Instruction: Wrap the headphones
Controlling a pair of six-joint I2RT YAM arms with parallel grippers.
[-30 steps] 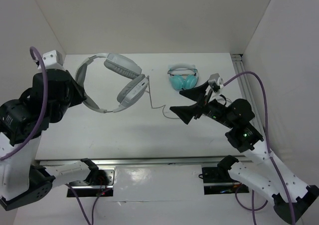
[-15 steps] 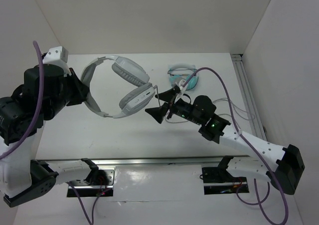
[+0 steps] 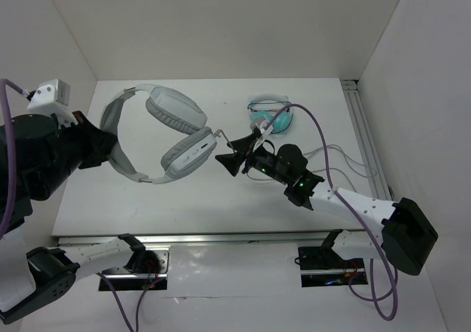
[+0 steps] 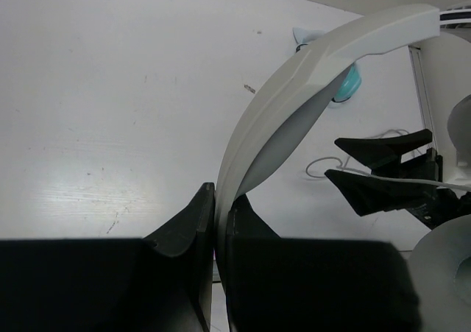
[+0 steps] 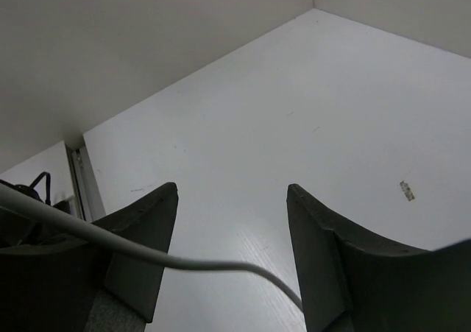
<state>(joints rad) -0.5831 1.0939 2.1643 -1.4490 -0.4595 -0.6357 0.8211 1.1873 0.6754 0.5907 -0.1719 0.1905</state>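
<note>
Top external view: headphones [image 3: 188,152] held at left

The left gripper [image 4: 221,203] is clamped on the headband, holding the headphones over the left side of the table [image 3: 184,199]. The right gripper [image 3: 232,154], jaws wide, sits just right of the near earcup. The cable [image 5: 147,255] crosses between its fingers, unpinched.

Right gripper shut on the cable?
No, the right wrist view shows the right gripper wide open, with the cable merely passing through the gap.
</note>
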